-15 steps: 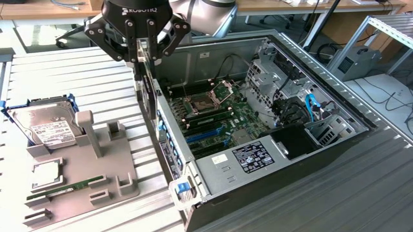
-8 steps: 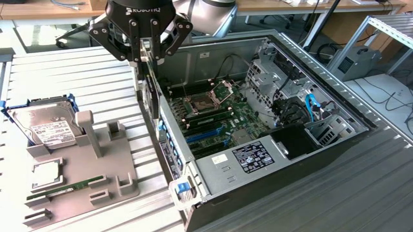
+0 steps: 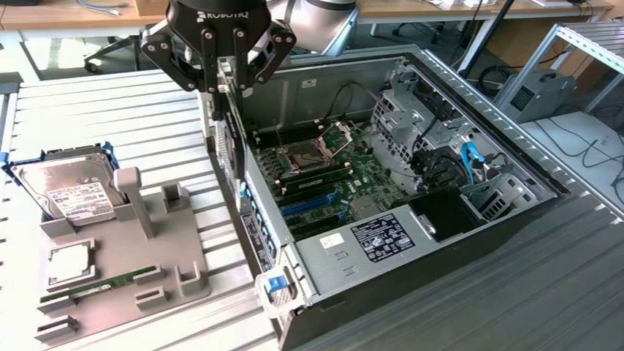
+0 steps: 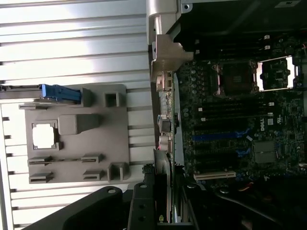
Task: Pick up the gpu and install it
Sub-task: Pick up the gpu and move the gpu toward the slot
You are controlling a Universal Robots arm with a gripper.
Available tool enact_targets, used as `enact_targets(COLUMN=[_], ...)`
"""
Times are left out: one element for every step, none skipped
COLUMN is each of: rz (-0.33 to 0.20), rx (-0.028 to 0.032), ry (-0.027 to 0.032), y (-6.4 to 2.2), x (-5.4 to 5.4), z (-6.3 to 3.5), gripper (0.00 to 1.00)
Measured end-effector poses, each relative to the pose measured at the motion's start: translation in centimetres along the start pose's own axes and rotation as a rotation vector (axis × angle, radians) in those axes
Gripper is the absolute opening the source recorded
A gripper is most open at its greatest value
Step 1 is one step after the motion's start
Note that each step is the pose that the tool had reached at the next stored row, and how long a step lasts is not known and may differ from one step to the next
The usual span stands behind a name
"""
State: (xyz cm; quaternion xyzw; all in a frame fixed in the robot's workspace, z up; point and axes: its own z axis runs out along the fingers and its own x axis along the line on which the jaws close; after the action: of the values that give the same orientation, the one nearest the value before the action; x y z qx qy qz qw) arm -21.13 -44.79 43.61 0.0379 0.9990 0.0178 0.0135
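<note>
One claw (image 3: 226,86) is gripping one gpu (image 3: 231,142) on edge, its jaws sitting narrow on the card. The card is hanging at the wall of the one open computer case (image 3: 322,91) on the exterior view's left. Whether it is touching that wall is unclear. On the desk (image 3: 117,110), one grey holder (image 3: 146,270) is carrying one hard drive (image 3: 73,191) and one memory stick (image 3: 109,282). The claw is hiding the card's top.

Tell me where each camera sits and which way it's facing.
Exterior view: high, off the arm, looking down into the open computer case; shows the gripper clamping the gpu.
Wrist view: on the wrist, looking down past the gpu at the motherboard; gripper fingers show.
Shared: gpu, motherboard, grey fixture.
</note>
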Motion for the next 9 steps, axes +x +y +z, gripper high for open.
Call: enact_targets(rz=[0.0, 0.0, 0.0, 0.0, 0.0, 0.0, 0.0, 0.0, 0.0], rx=[0.0, 0.0001, 0.0002, 0.0002, 0.0003, 0.0003, 0.0002, 0.0003, 0.0003], ry=[0.0, 0.0, 0.0, 0.0, 0.0001, 0.0, 0.0, 0.0, 0.0], y=[0.0, 0.01, 0.01, 0.02, 0.02, 0.03, 0.03, 0.03, 0.04], x=[-0.05, -0.13, -0.18, -0.24, -0.3, -0.35, -0.4, -0.46, -0.52], z=[0.0, 0.0, 0.0, 0.0, 0.0, 0.01, 0.01, 0.01, 0.01], gripper=[0.27, 0.27, 0.27, 0.27, 0.27, 0.27, 0.27, 0.27, 0.27])
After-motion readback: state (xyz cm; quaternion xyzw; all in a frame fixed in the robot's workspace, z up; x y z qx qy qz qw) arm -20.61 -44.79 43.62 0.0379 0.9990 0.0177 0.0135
